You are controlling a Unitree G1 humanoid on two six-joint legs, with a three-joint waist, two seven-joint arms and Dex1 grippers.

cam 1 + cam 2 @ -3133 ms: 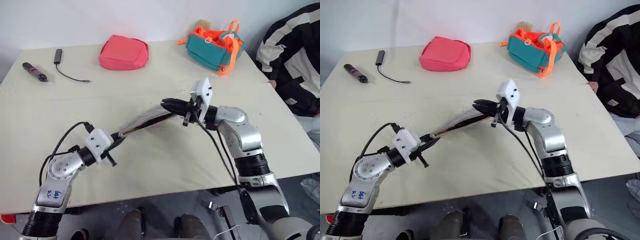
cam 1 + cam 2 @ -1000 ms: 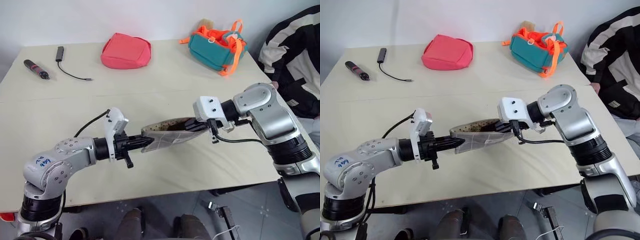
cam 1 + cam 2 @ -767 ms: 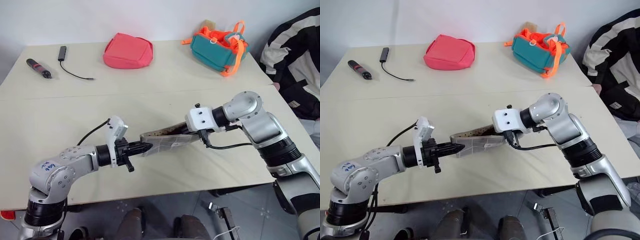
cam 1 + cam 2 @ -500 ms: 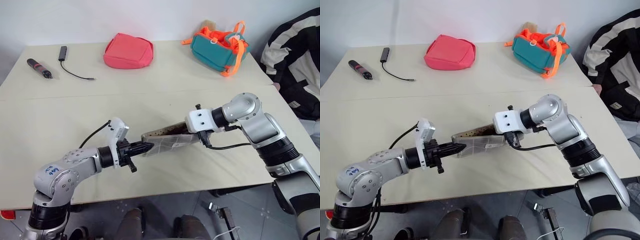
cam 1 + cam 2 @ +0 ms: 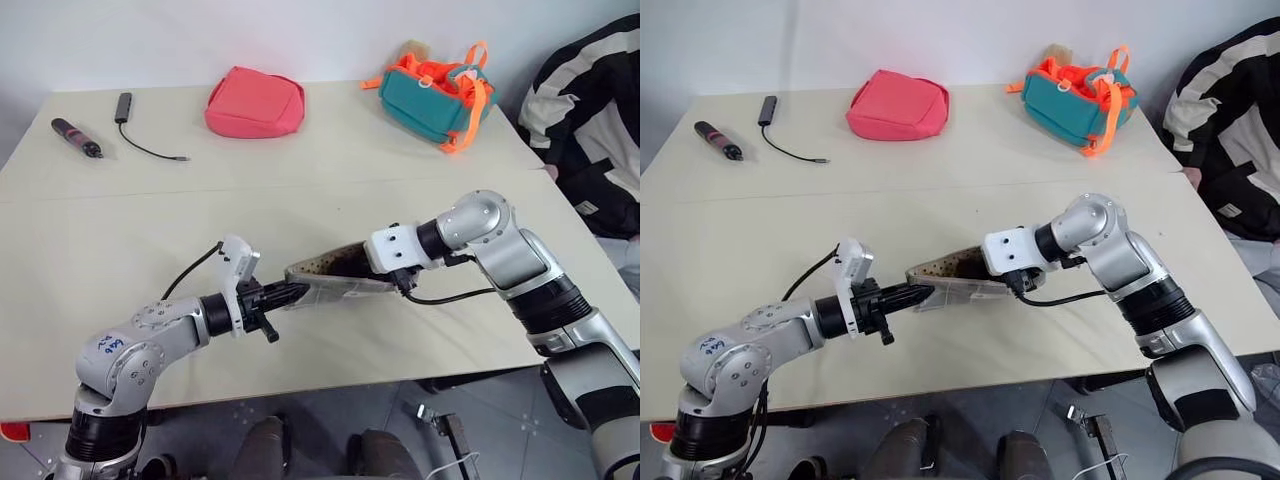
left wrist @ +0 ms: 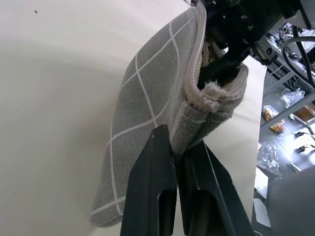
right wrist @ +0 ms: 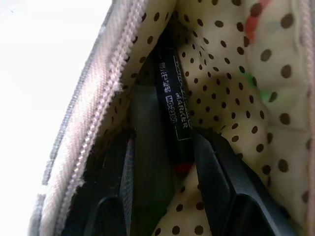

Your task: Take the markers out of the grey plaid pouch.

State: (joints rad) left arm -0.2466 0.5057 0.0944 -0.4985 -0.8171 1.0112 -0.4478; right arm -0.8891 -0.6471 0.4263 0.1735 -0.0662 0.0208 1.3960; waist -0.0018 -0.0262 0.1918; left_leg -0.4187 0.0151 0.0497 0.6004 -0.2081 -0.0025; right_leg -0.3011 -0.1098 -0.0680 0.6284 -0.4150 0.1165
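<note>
The grey plaid pouch [image 5: 335,287] hangs just above the table, mouth up, between my two arms. My left gripper [image 5: 296,292] is shut on its near end, pinching the fabric [image 6: 176,142]. From the other side, my right gripper [image 5: 352,268] reaches into the pouch's open mouth. Inside, against the dotted lining, its two fingers stand apart [image 7: 165,137]. A dark marker [image 7: 172,103] with a printed label and a red end lies between them. A dim greenish marker [image 7: 145,123] lies beside it.
A pink-red pouch [image 5: 253,102] and a teal-and-orange bag [image 5: 430,85] lie at the table's far edge. A dark pen-like tool [image 5: 75,138] and a black cable [image 5: 140,148] sit far left. A person in a black-and-white jacket [image 5: 590,110] sits at the right.
My right gripper has sunk further into the pouch's mouth and its fingers have spread apart. The left gripper keeps its pinch on the pouch's end.
</note>
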